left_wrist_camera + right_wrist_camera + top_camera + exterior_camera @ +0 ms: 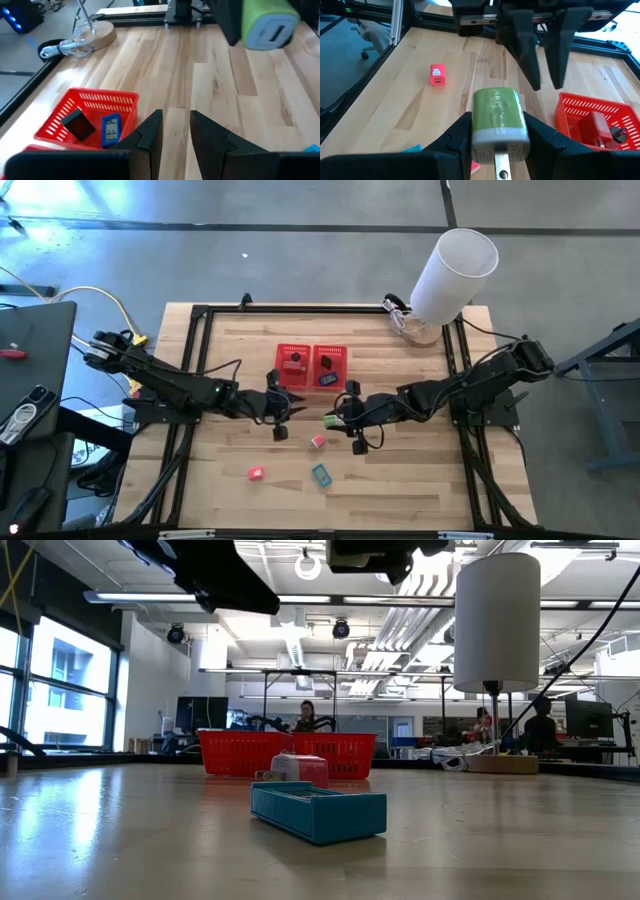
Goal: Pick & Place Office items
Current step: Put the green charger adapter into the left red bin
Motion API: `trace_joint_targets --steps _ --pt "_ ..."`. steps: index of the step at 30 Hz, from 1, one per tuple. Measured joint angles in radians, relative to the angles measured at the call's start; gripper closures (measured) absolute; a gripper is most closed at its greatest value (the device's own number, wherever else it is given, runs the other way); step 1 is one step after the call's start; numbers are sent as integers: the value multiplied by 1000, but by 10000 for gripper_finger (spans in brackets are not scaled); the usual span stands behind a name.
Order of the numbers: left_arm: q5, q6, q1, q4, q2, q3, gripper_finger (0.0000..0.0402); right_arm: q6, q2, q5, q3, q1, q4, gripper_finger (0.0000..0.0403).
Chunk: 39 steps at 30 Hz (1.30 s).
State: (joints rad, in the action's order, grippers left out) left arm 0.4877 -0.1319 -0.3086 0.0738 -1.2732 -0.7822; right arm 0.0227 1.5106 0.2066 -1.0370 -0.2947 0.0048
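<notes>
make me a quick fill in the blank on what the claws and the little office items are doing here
1. The right claw is shut on the ____ item.
2. The left claw holds nothing and its fingers are ____.
3. The dark blue item and the black item lie together in one compartment of the red ____.
4. The teal item lies on the ____, outside the basket.

Missing words: green; nearly shut; basket; table

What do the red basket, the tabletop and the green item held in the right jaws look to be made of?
The red basket: probably moulded plastic, judging by its fine grid of holes and uniform colour. The tabletop: wood, shown by pale glued strips with visible grain and a slight sheen. The green item, held in the right gripper: likely plastic, with a wrinkled glossy green wrap and a grey end.
</notes>
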Motion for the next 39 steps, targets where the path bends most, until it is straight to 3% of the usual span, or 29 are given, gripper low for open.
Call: trace_joint_targets --steps 5,16,26,30,39 --pt "-1 20 3 0 0 0 312 -1 1 0 0 0 1 285" --pt "-25 -180 20 -6 0 0 296 -1 2 -7 0 0 0 285" --pt "-23 -40 17 40 0 0 290 0 2 -7 0 0 -1 285" --pt "-27 10 17 40 0 0 266 2 2 -8 0 -1 -2 285" --pt "-64 -30 17 48 0 0 169 2 3 -8 0 -1 -3 285"
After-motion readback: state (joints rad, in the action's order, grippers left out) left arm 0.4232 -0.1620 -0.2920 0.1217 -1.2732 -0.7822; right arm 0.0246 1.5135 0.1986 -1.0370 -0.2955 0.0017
